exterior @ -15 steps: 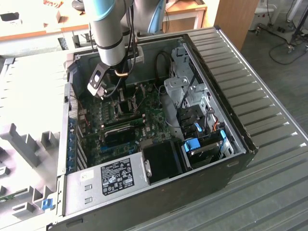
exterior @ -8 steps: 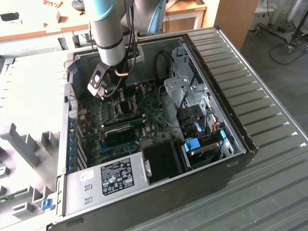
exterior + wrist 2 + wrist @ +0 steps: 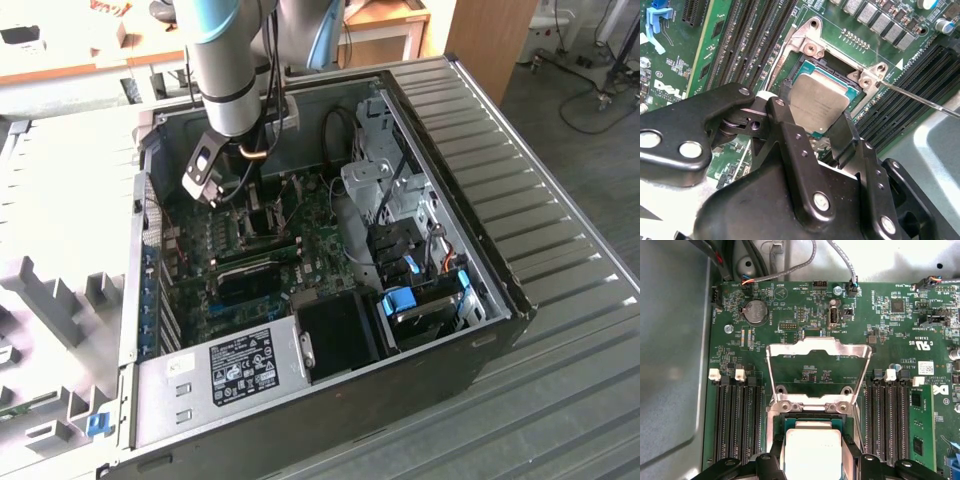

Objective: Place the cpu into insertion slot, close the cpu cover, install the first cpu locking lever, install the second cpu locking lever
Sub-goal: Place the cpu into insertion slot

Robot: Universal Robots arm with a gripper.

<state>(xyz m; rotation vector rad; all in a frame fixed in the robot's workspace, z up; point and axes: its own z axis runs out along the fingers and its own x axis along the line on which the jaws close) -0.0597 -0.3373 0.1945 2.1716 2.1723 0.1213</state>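
In the upper middle of the exterior view, inside the computer case (image 3: 440, 350), the gripper (image 3: 815, 112) is clamped on the cpu (image 3: 821, 100), holding it tilted just above the insertion slot (image 3: 812, 64), and the cpu cover (image 3: 818, 346) stands folded back, so the way down is free.

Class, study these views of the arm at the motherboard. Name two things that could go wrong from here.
The cpu is held by the jaws at the insertion slot; if not square to it, the chip might seat crooked or jam. The cpu cover stands open beside the slot; a drifting gripper could knock it.
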